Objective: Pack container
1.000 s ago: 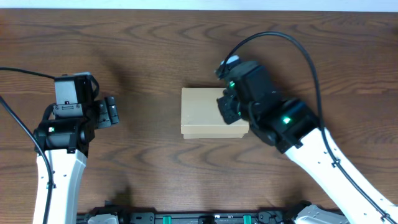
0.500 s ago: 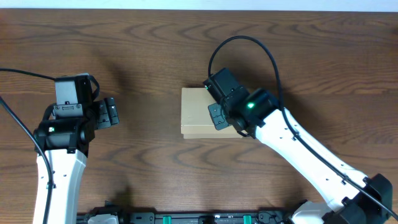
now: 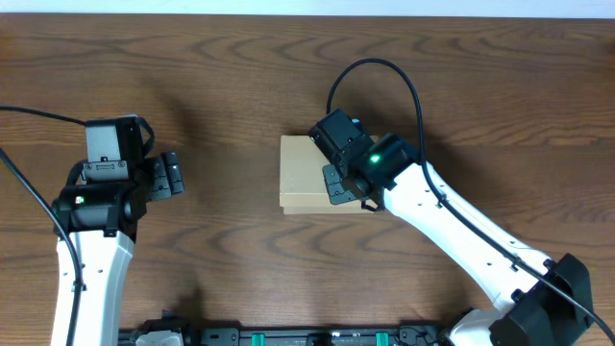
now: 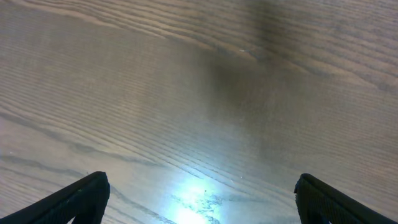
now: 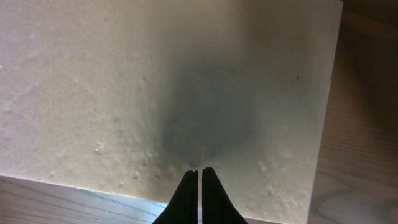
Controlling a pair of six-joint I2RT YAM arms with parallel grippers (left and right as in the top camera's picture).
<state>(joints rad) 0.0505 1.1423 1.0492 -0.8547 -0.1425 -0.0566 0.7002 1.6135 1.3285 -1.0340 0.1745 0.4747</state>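
Note:
The container (image 3: 304,174) is a small tan cardboard box with its lid down, lying flat at the table's middle. My right gripper (image 3: 333,181) is over its right half. In the right wrist view the fingers (image 5: 199,172) are shut together with nothing between them, their tips over the box's plain top (image 5: 124,81) near its edge. Whether the tips touch the lid I cannot tell. My left gripper (image 3: 172,174) is far to the left of the box. In the left wrist view its fingers (image 4: 199,193) are wide apart over bare wood.
The dark wooden table (image 3: 240,77) surrounds the box on all sides. The right arm's black cable (image 3: 384,72) loops above the box's far right. The table's front edge holds a black rail (image 3: 288,336).
My right gripper has come down and turned over the box top, staying over its right half. The left arm has not moved.

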